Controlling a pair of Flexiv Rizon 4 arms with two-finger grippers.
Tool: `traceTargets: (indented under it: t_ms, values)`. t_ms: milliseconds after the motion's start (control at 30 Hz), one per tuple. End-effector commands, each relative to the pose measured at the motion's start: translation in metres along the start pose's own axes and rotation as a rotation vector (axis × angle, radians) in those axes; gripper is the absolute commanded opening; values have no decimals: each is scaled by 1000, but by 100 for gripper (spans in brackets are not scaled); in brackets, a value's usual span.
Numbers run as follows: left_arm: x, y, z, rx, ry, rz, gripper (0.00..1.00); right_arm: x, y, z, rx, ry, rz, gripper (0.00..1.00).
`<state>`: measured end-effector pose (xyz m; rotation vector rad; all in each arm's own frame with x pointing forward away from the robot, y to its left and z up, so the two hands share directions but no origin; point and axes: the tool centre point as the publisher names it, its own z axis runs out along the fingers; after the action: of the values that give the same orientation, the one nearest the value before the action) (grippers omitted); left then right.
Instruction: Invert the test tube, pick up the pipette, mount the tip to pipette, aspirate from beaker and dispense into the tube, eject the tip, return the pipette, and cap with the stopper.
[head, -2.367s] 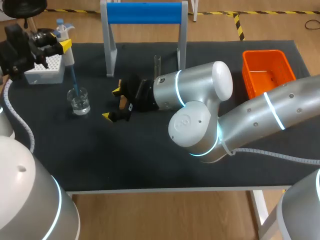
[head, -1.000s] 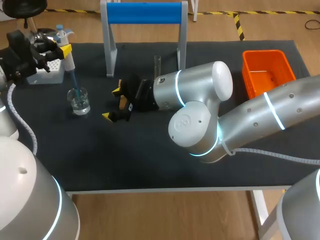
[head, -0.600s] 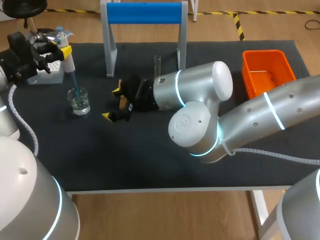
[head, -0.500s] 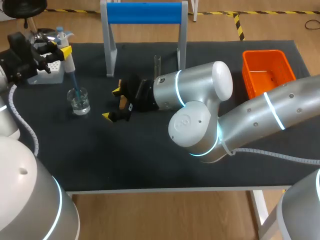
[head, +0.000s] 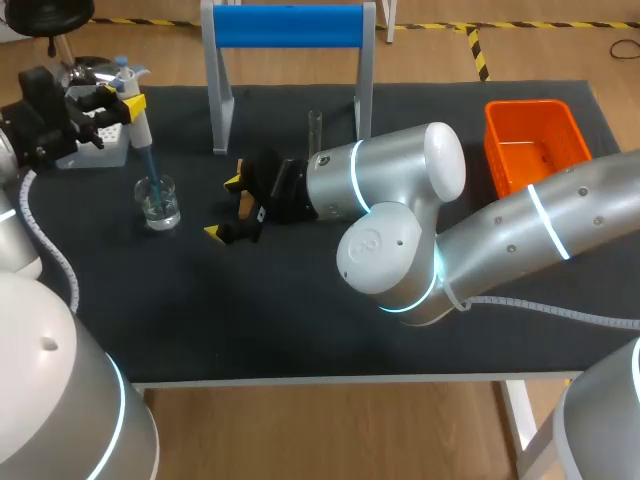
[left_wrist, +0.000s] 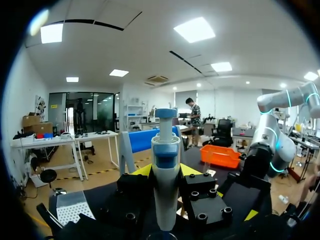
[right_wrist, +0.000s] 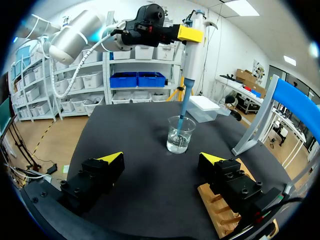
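– Two things first: where is the pipette (head: 135, 112), and what has it?

– The left gripper (head: 127, 98) pinches its barrel from both sides, near the table's (head: 330, 330) far left corner. Its blue tip (head: 147, 160) slants down into the beaker (head: 158, 203), which stands by the left edge. The right gripper (head: 223, 207) lies mid-table, fingers spread, holding nothing.

– So it is drawing liquid. How is that done well?

– I judge: get the tip's end under the water but off the glass, draw slowly, then lift straight up past the rim.

– Which camera shows how deep the tip sits?

– Only the right wrist view: the end is well inside the glass, at or just above the water; I cannot tell which. The left wrist view gives just the pipette's upper barrel between the fingers. The head view shows the test tube (head: 315, 130), upright behind the right gripper, toward the far edge.
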<state>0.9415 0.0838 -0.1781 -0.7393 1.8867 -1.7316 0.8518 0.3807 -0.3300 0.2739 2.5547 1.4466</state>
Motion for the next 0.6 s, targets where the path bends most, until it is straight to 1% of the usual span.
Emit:
traceTargets:
  t_ms: [33,600]
  values:
    - [-1,2,2,3,1,0,0,-1,-1,0,-3,2,0,100]
    - [-2,5,3,3,1,-10,0,-1,-1,0,-3,2,0,100]
